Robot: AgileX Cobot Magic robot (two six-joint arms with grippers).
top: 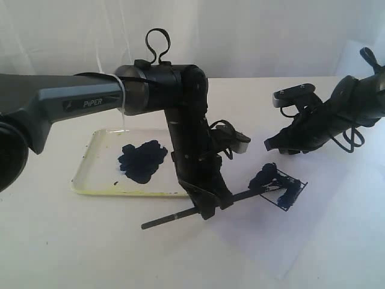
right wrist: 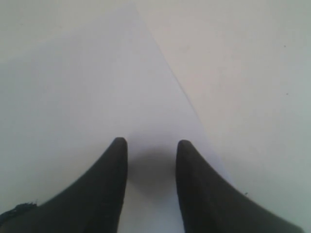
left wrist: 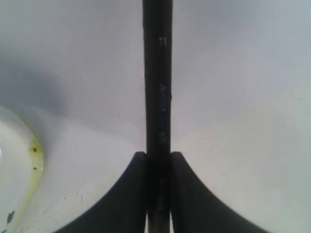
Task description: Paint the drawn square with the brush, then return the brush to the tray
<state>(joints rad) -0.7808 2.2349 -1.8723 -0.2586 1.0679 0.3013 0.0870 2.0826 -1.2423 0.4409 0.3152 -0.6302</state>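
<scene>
Left pincer (top: pixel 210 205) clenched on the brush (top: pixel 161 221), tip reaching the paint-smeared drawn square (top: pixel 287 191), tray (top: pixel 90 158) near on the worktop (top: pixel 72 253), right pincer (right wrist: pixel 151 143) spread, empty, over white paper (right wrist: pixel 112 82)

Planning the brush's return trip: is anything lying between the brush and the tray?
Nothing visible does. The left tool grips the brush by its handle, tip at the drawn square. The tray lies just beside the tool, with only bare white surface showing between them.
</scene>
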